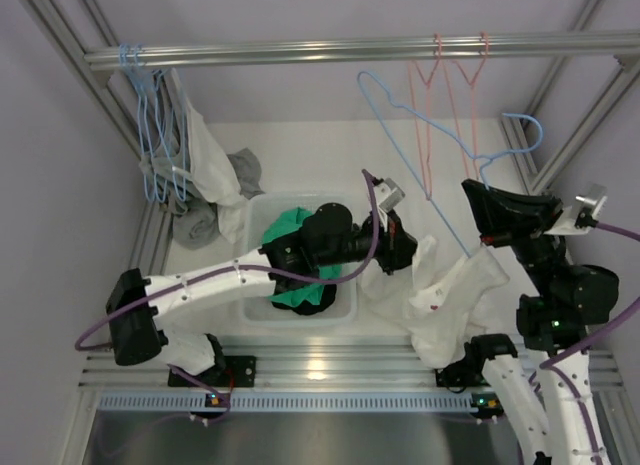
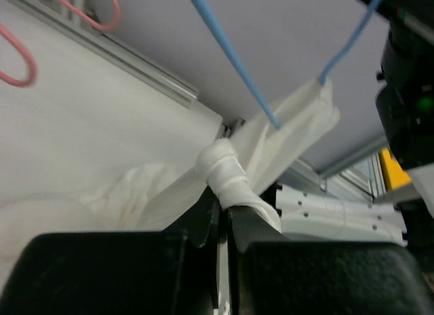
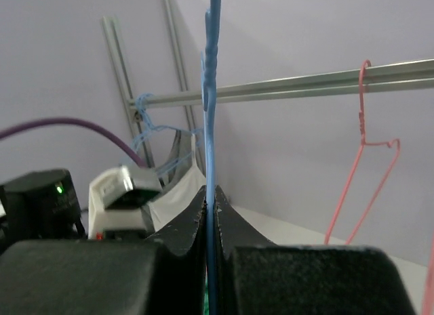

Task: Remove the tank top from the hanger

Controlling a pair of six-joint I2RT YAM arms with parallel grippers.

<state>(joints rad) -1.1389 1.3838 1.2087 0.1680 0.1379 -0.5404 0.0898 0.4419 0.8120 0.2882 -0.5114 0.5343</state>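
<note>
Shut tight, the left claw (image 2: 220,217) pinches a twisted strap of the white tank top (image 2: 298,118). It sags crumpled between the arms, one end threaded on the blue hanger (image 3: 211,91), which the right claw (image 3: 210,210) clamps.

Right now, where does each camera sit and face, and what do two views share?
Top external: above, behind the bases, facing down; both arms show.
Left wrist: behind the left end effector, facing along it; shut on the twisted tank top.
Right wrist: behind the right end effector, facing the rail; shut on the blue hanger.
Shared: both wrist views show that hanger.
</note>
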